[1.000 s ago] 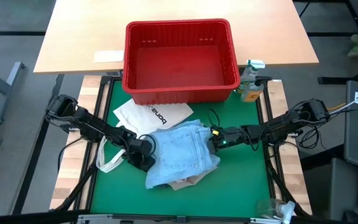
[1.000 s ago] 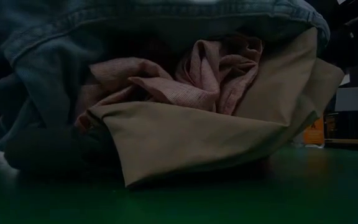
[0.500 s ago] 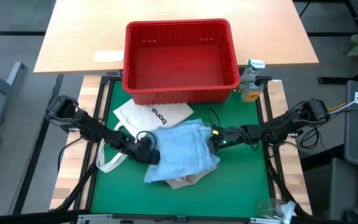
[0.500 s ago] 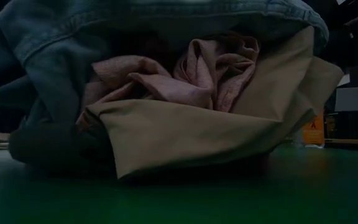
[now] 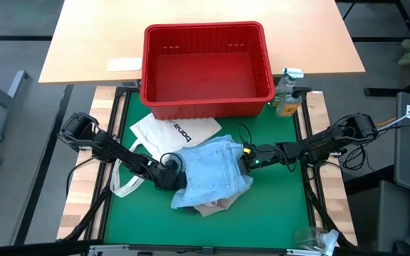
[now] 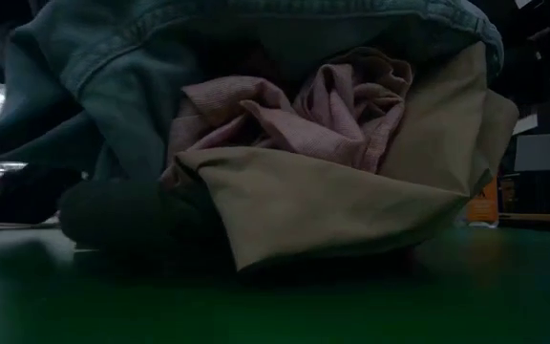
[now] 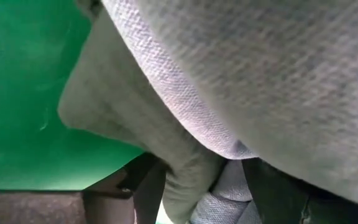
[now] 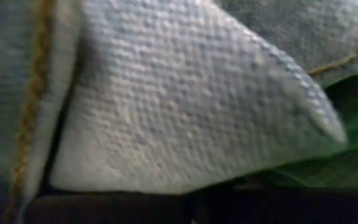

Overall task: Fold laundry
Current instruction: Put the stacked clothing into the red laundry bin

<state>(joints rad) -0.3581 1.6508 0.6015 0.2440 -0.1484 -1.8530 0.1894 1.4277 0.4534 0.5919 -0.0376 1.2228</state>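
The green table mat (image 5: pixel 276 206) is lying between two wooden side strips, with open room along its 6 o'clock edge and toward 4 o'clock. At 12 o'clock the red basket (image 5: pixel 206 67) is standing, its far half resting on a pale wooden tabletop (image 5: pixel 91 43). Below it a white tote bag (image 5: pixel 164 130) is lying flat; its black lettering is showing upside down and is too small to read with certainty.

The laundry is sitting heaped at the mat's centre. The jeans (image 5: pixel 212 171) are covering the pile from above, so that the high view is showing little more than a beige scrap at 6 o'clock. The low view is showing what lies beneath: the beige trousers (image 6: pixel 351 205) folded around the mottled pink top (image 6: pixel 304 105), with a dark garment (image 6: pixel 132 215) at the pile's 9 o'clock foot, its colour hard to make out in the shadow.

The left gripper (image 5: pixel 171 171) is pressing into the pile's 9 o'clock edge; its fingers (image 7: pixel 140 190) are standing wide with a fold of pale cloth lying between them. The right gripper (image 5: pixel 245 158) is clenched on the jeans' 3 o'clock edge, denim filling its wrist view.

A spray bottle (image 5: pixel 288 91) is standing at 2 o'clock beside the basket, its label unreadable.
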